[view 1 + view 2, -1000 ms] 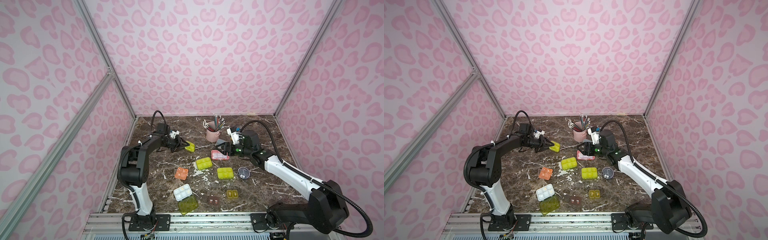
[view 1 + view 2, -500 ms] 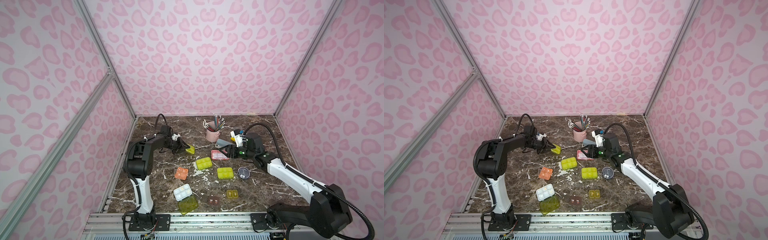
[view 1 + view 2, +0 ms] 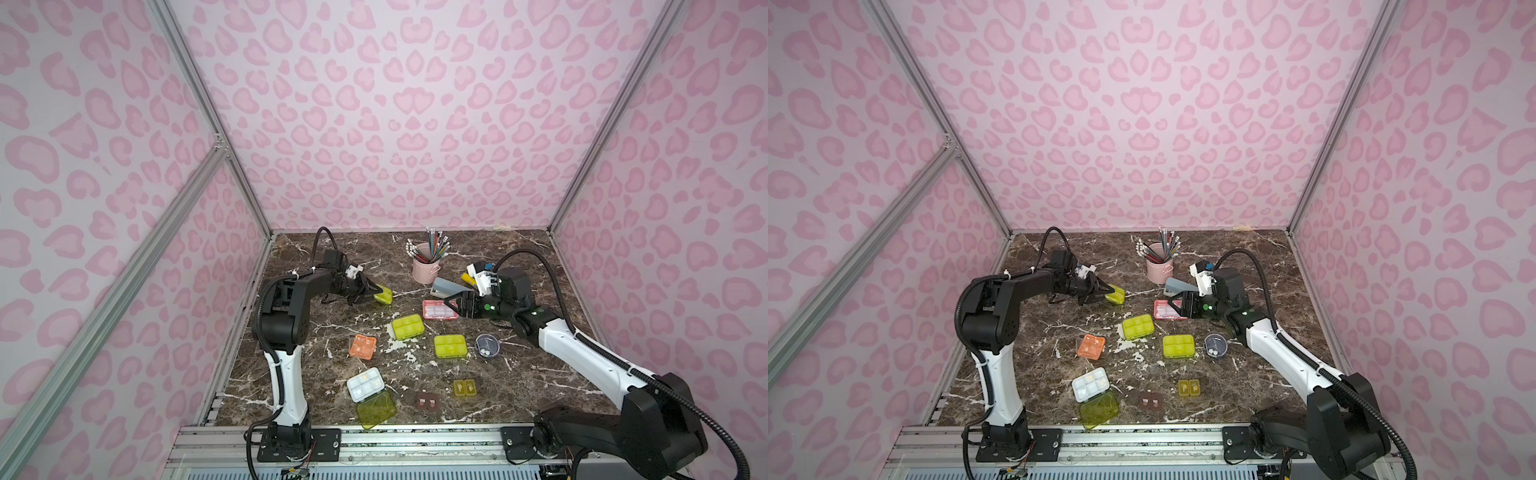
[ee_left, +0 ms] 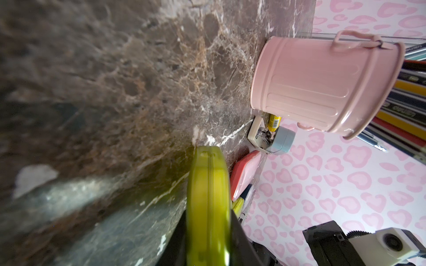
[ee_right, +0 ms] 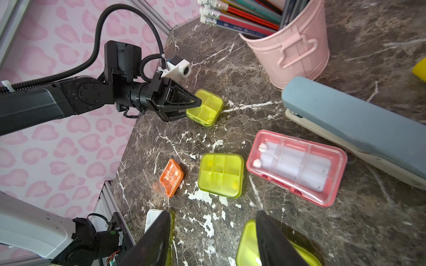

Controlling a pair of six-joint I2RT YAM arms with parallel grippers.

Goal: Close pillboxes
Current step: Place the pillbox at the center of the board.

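Pillbox point(image 5: 208, 108): yellow-green, lid down, pinched betw. L fingers point(image 5: 184, 96).
L gripper point(image 5: 193, 107): closed on pillbox.
R gripper point(image 5: 214, 232): fingers spread, nothing betw. them.
Pink box point(image 5: 297, 167): lid down, near R fingertips, untouched.
White box point(image 3: 365, 384): lid open, well apart from all fingers.

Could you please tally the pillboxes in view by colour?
Yellow-green pillboxes: 4
Pink pillbox: 1
Orange pillbox: 1
Olive pillbox: 1
Brown pillbox: 1
Dark-blue round pillbox: 1
Total: 9
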